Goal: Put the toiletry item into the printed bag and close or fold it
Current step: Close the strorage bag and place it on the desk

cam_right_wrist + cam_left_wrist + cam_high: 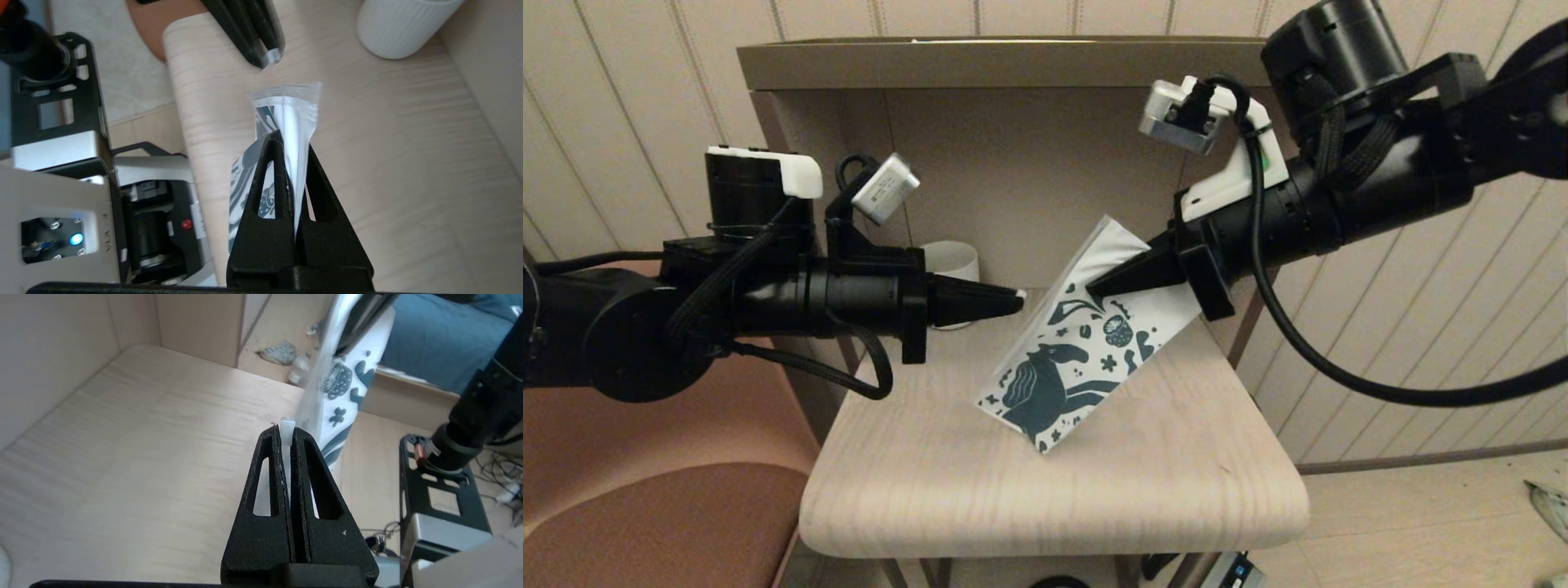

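My right gripper [1094, 287] is shut on the printed bag [1072, 351], pinching it near its upper part and holding it tilted, with its lower corner above the wooden shelf [1054, 482]. The right wrist view shows the bag [290, 118] running between the jaws, its clear top edge beyond them. My left gripper [1019, 300] is shut on the toiletry item [287, 428], a slim white piece whose end pokes out past the fingertips. That tip [1021, 292] hangs just left of the bag, a short gap away.
A white ribbed mug [952, 265] stands at the back of the shelf behind the left gripper. The alcove's walls close in at the back and left. A brown seat [662, 523] lies lower left. The shelf's front edge is rounded.
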Motion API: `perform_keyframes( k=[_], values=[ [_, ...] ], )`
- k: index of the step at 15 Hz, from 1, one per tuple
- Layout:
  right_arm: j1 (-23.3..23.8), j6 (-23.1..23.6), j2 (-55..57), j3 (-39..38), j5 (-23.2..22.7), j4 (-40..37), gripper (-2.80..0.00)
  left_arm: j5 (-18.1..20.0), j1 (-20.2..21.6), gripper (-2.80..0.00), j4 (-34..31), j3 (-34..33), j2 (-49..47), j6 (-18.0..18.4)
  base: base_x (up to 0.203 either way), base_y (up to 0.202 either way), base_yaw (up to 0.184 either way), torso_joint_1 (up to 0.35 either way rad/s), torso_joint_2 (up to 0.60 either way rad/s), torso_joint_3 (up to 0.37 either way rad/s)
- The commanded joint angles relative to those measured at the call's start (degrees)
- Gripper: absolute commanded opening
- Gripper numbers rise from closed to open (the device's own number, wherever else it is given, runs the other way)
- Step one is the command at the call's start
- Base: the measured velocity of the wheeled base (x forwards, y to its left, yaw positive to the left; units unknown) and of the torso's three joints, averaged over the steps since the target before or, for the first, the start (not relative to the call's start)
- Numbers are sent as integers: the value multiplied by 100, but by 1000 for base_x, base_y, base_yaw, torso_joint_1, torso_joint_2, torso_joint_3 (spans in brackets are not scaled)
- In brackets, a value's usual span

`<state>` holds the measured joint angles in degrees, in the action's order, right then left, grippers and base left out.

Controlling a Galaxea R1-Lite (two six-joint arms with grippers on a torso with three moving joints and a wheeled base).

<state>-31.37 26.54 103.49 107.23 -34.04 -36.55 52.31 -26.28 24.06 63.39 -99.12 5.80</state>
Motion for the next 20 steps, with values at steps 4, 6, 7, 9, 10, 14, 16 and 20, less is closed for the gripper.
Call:
perform_keyframes(
  k=[4,6,7,9,10,14,16,20],
  values=[
    [-1,27,-83,-81,-24,-2,-280,51,-26,-280,55,-29,-11,35,0,0,0,0,0,0],
    [-1,27,-74,-88,-32,7,-280,51,-26,-280,55,-29,-14,35,0,0,0,0,0,0],
    [0,27,-66,-97,-31,16,-280,51,-26,-280,63,-29,-28,36,0,0,0,0,0,0],
    [8,27,-48,-88,-33,16,-280,51,-26,-280,55,-20,-28,35,0,0,0,0,0,0],
    [8,27,-48,-72,-33,16,-280,60,-26,-280,55,-20,-28,35,0,0,0,0,0,0],
    [8,19,-48,-60,-33,25,-280,51,-26,-280,55,-20,-28,35,0,0,0,0,0,0],
    [22,9,-48,-18,-33,25,-280,51,-26,-280,55,-11,-37,35,0,0,0,0,0,0],
    [512,-85,-23,-75,-38,232,-280,12,110,-280,6,261,-180,-11,0,0,0,0,0,0]
  ],
)
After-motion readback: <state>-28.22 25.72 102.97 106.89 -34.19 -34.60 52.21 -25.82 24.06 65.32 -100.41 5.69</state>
